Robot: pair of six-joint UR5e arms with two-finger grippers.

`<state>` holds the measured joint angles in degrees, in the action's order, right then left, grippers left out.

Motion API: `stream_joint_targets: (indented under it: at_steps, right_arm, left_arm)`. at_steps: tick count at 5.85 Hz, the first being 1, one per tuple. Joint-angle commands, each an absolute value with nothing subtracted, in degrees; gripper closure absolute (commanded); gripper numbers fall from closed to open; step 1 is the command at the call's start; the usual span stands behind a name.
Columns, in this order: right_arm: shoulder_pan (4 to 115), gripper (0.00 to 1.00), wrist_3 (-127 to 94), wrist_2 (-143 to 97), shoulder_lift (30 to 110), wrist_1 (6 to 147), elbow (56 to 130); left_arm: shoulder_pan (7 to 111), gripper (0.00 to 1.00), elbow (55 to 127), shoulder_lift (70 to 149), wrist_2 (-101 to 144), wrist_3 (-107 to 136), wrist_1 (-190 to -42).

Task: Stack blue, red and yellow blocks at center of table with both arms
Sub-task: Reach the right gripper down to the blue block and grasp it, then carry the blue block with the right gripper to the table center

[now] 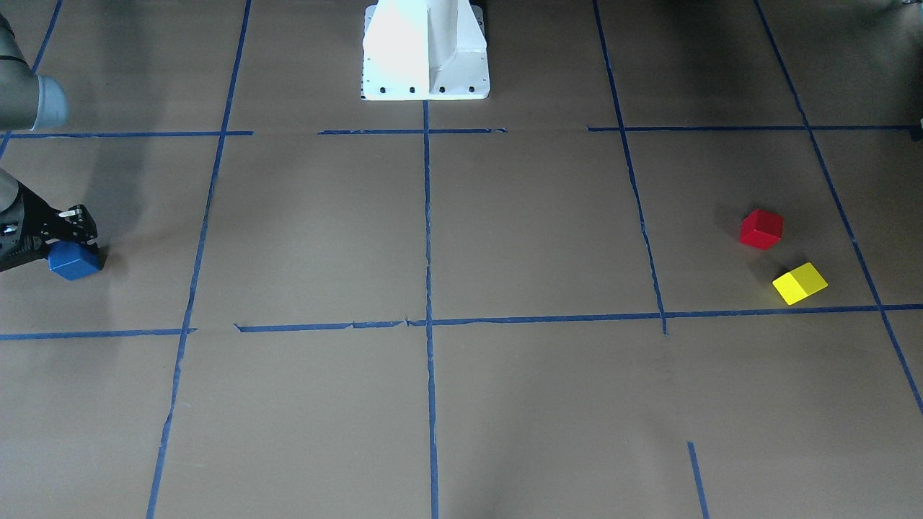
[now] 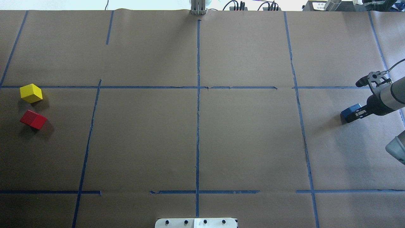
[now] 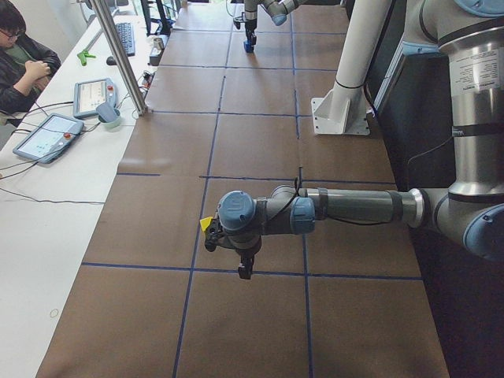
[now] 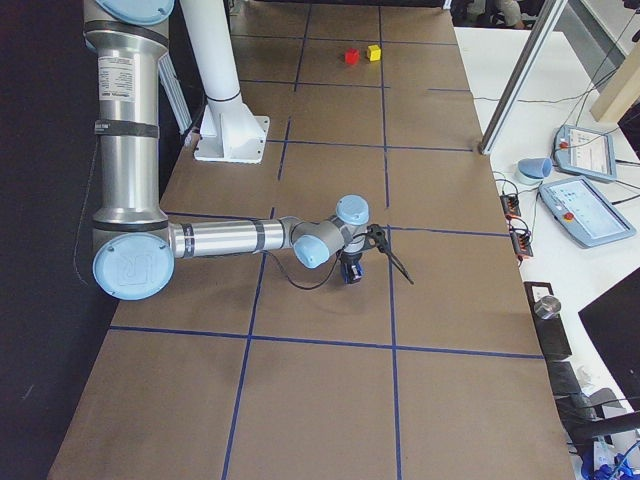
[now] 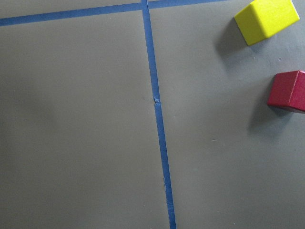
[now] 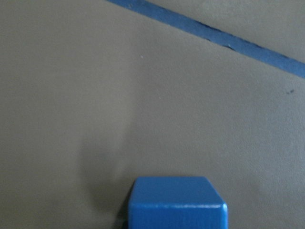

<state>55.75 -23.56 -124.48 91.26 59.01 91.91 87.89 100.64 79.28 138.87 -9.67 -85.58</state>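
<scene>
The blue block lies at the table's end on my right side. My right gripper reaches down over it, fingers still open, closing around the block; the block sits at or just above the paper. It fills the bottom centre of the right wrist view. The red block and yellow block lie close together, apart, at the opposite end. My left gripper hangs above the table beside them; I cannot tell whether it is open or shut. The left wrist view catches yellow and red.
The white machine base stands at the robot's edge of the table. A side bench holds tablets and a metal post, with a person seated beside it. Blue tape lines divide the brown paper.
</scene>
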Motion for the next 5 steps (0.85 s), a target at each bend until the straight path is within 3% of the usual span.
stream_joint_targets:
  at_steps: [1, 4, 5]
  right_arm:
    - [55.6, 0.93, -32.9, -124.6, 88.3, 63.4, 98.0]
    - [40.6, 0.93, -59.4, -116.7, 63.7, 81.6, 98.7]
    - [36.0, 0.93, -66.3, -111.8, 54.6, 87.2, 95.0]
  left_arm:
    - [87.9, 0.0, 100.6, 79.3, 138.9, -9.7, -85.6]
    - [87.9, 0.0, 100.7, 79.3, 138.9, -9.7, -85.7]
    - [87.9, 0.0, 100.7, 79.4, 138.9, -9.7, -85.7]
